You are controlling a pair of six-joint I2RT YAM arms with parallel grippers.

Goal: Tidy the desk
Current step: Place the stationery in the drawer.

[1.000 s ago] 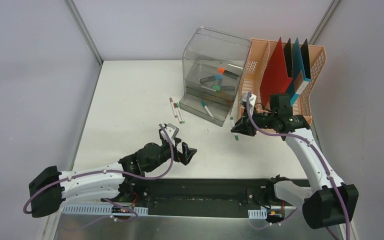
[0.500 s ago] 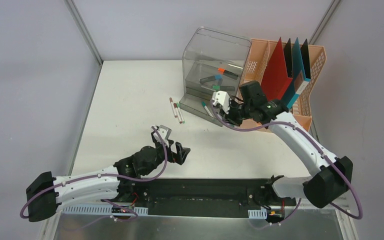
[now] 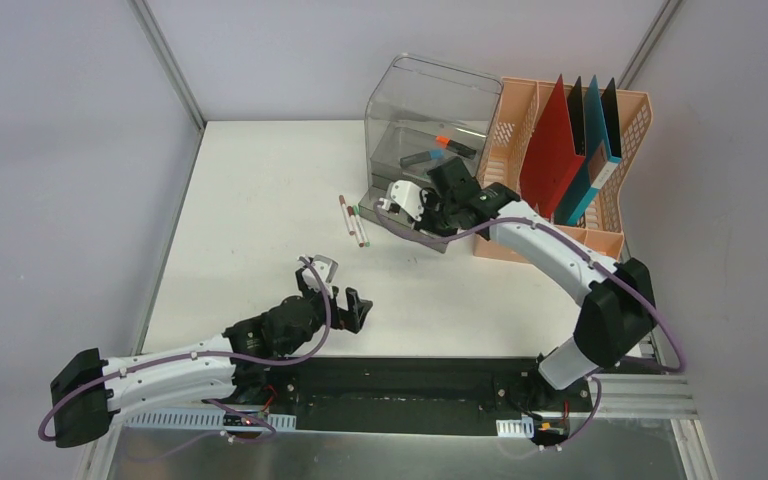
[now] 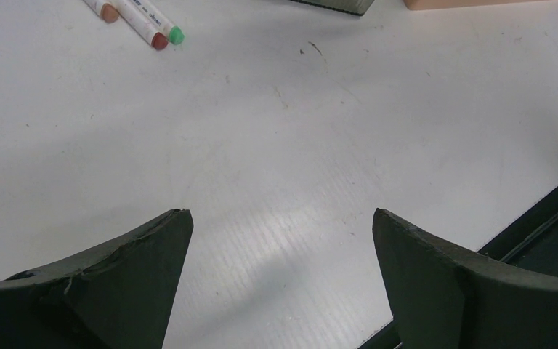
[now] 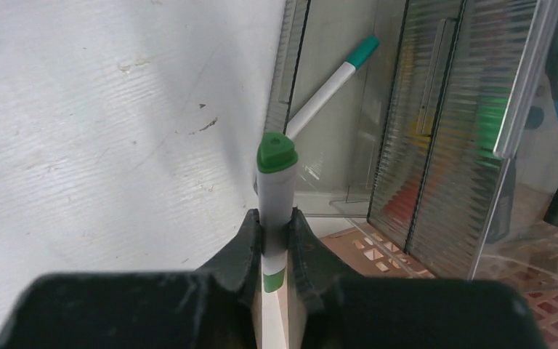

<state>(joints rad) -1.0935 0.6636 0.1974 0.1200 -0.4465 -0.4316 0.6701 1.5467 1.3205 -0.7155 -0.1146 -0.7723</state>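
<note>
The desk (image 3: 260,190) is a white tabletop. My right gripper (image 3: 400,203) hovers at the front of a clear plastic organizer (image 3: 428,120). In the right wrist view this gripper (image 5: 275,227) is shut on a green-capped white marker (image 5: 276,178) that points up between the fingers. A teal-capped marker (image 5: 334,78) lies in the organizer's low front tray just beyond. My left gripper (image 3: 340,297) is low over the near middle of the desk. In its own view the left gripper (image 4: 280,218) is open, with only bare desk (image 4: 283,116) between the fingers.
Three markers (image 3: 353,220), with red and green caps (image 4: 161,35), lie side by side left of the organizer. A peach basket (image 3: 500,140) with upright red, black and teal folders stands at the back right. More markers sit on the organizer's shelves (image 3: 440,152). A black rail (image 3: 400,390) runs along the front edge.
My right arm has swung left from the basket's front to the organizer's front, carrying the green-capped marker. The left arm has drawn back slightly toward the near left, still open.
</note>
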